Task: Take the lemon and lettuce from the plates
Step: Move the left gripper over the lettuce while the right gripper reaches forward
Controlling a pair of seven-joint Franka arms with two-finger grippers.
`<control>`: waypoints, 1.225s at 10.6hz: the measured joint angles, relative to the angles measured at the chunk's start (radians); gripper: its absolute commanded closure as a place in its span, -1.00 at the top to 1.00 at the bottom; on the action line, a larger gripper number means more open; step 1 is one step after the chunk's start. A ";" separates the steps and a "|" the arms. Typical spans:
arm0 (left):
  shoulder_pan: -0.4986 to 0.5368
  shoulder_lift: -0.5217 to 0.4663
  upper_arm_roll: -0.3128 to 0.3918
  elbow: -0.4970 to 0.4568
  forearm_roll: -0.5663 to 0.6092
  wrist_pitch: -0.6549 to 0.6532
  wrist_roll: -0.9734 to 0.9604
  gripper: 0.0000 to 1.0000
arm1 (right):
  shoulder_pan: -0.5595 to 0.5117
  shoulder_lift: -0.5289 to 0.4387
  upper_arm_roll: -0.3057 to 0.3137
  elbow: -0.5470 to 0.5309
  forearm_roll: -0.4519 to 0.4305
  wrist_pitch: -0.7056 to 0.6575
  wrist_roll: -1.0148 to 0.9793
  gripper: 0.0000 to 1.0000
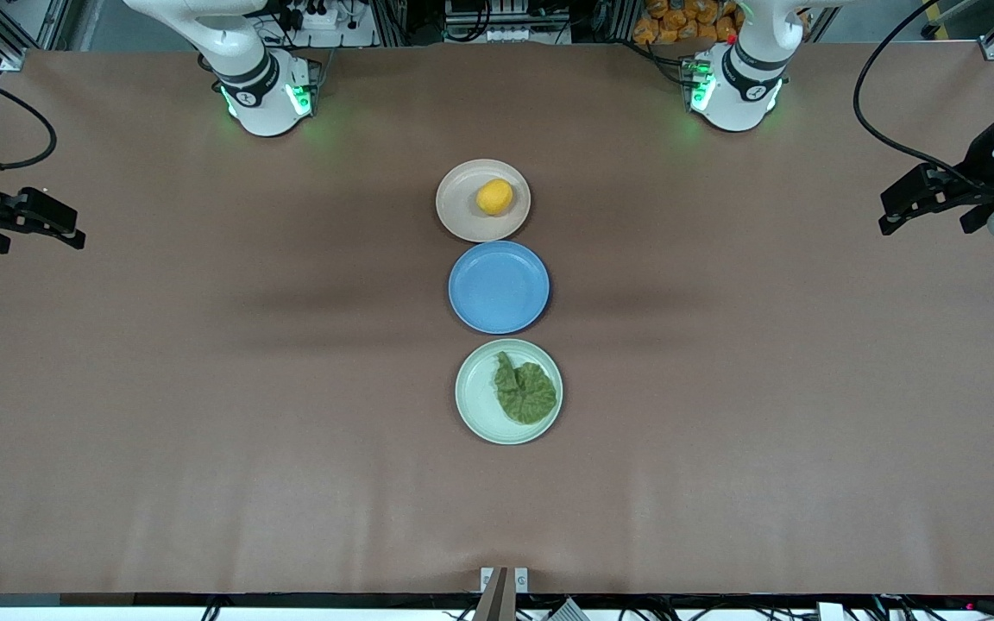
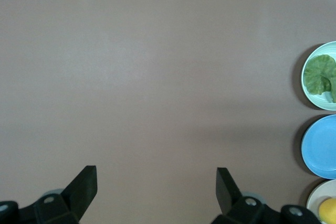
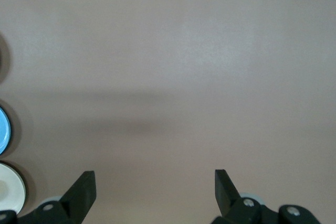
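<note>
The lemon [image 1: 494, 197] lies on the beige plate [image 1: 462, 216], the plate nearest the robots' bases. The lettuce [image 1: 525, 390] lies flat on the mint green plate [image 1: 475, 405], the plate nearest the front camera. My left gripper [image 1: 887, 216] is open and empty, waiting above the table's left-arm end, far from the plates. My right gripper [image 1: 74, 235] is open and empty, waiting above the right-arm end. The left wrist view shows the gripper [image 2: 156, 182], lettuce [image 2: 320, 74], mint plate [image 2: 325, 48] and lemon [image 2: 327, 211]. The right wrist view shows the gripper [image 3: 155, 184] and the beige plate's edge [image 3: 10, 192].
An empty blue plate [image 1: 499, 286] sits between the two task plates, nearly touching both; it also shows in the left wrist view [image 2: 321, 146] and the right wrist view [image 3: 2, 129]. Brown cloth [image 1: 204, 388] covers the table.
</note>
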 measured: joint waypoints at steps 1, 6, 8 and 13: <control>0.000 0.000 0.000 0.000 0.000 0.000 0.000 1.00 | 0.000 0.000 0.000 -0.003 0.000 0.000 0.000 1.00; -0.003 0.020 -0.003 -0.005 -0.009 -0.004 0.006 1.00 | 0.000 0.000 0.000 -0.007 0.000 0.000 0.000 1.00; -0.030 0.088 -0.030 -0.008 -0.032 0.061 0.014 1.00 | 0.000 0.000 0.001 -0.009 0.000 0.000 -0.001 1.00; -0.219 0.301 -0.062 -0.009 -0.040 0.416 0.008 1.00 | 0.004 0.005 0.009 -0.064 0.017 0.013 0.001 1.00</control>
